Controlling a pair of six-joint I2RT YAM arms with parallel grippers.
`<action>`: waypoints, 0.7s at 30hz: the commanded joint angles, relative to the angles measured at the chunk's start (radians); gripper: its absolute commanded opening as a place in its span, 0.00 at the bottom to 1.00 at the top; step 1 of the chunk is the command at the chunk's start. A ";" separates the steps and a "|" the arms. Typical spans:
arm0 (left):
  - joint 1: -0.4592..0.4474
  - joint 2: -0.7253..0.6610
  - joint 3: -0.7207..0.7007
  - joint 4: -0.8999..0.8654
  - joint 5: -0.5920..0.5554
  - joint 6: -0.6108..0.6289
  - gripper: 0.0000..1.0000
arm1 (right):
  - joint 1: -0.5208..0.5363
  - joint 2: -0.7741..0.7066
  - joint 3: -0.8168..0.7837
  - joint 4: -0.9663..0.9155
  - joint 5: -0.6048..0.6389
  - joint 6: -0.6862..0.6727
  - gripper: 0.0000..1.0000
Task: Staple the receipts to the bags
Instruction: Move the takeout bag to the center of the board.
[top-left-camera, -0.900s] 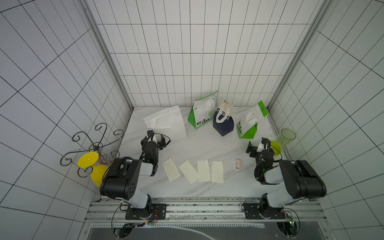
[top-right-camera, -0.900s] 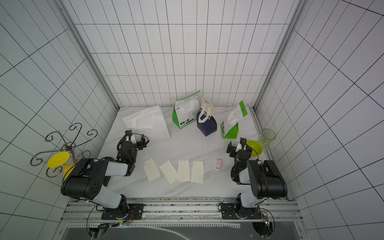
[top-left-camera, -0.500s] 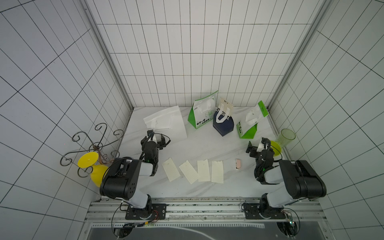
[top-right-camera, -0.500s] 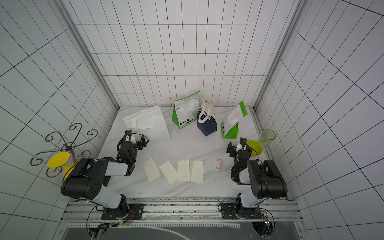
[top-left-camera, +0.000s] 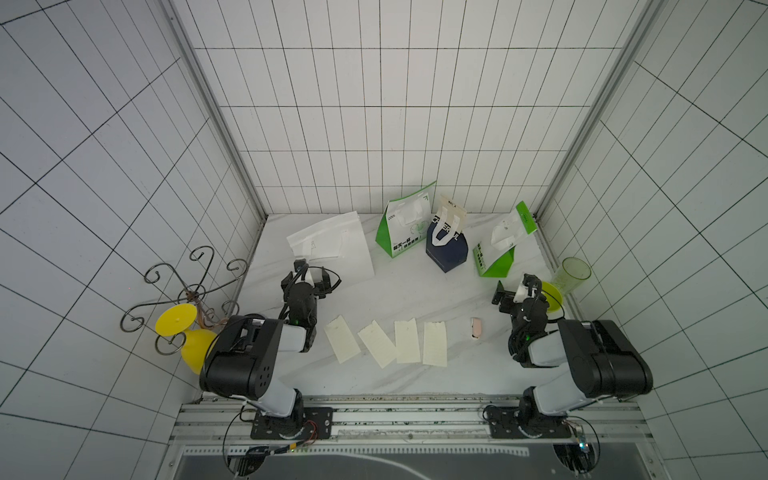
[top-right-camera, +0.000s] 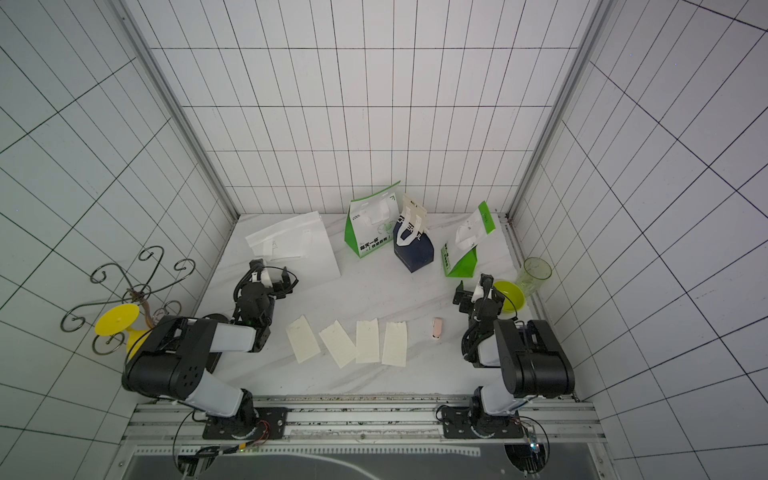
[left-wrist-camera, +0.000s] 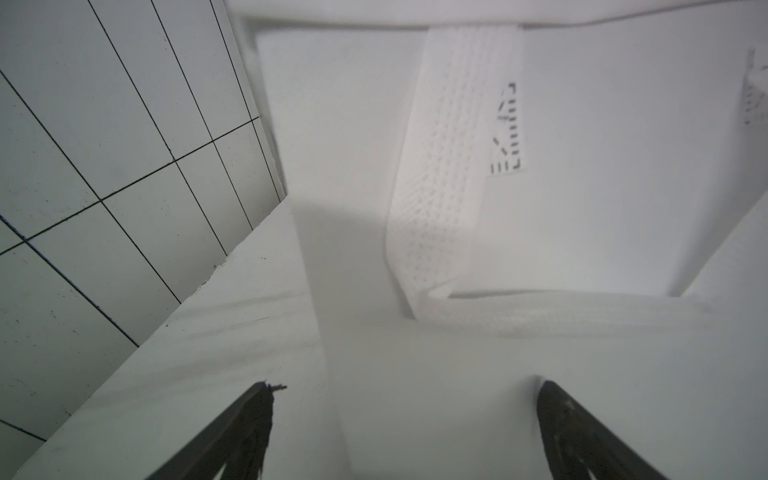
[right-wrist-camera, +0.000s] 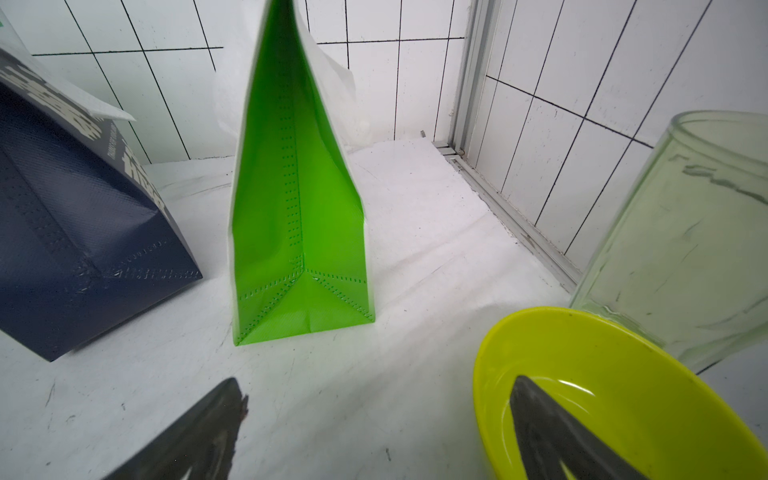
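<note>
Nearest, flat in a row on the tabletop (top-left-camera: 415, 299): four receipts (top-left-camera: 406, 340), with a small pink object (top-left-camera: 476, 328) just right of them. Farther back, left pincer (top-left-camera: 313, 272) spread and empty, at the near edge of the flat-lying white bag (top-left-camera: 332, 245); right pincer (top-left-camera: 515, 286) spread and empty, one finger over a yellow bowl (top-left-camera: 552, 297). Farthest, standing: green bag (top-left-camera: 401, 237), navy bag (top-left-camera: 446, 251), second green bag (top-left-camera: 496, 259).

On inspection in both top views, I count four receipts (top-left-camera: 406, 347), one white bag (top-left-camera: 353, 253), two green-and-white bags (top-left-camera: 399, 245) and one navy bag (top-left-camera: 449, 255), four bags in all, plus one small pink object (top-left-camera: 476, 328), one yellow-green bowl (top-left-camera: 555, 299), one translucent green cup (top-left-camera: 575, 274) and one scrolled wire stand (top-left-camera: 192, 296).
</note>
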 joint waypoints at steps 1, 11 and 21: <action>-0.008 0.014 0.016 0.025 -0.035 0.016 0.98 | -0.007 0.008 0.064 0.049 0.005 -0.017 1.00; -0.008 0.008 0.012 0.028 -0.032 0.017 0.98 | -0.012 0.005 0.062 0.048 -0.004 -0.016 1.00; -0.012 -0.271 -0.035 -0.179 -0.023 -0.015 0.97 | 0.074 -0.158 0.062 -0.099 0.081 -0.073 1.00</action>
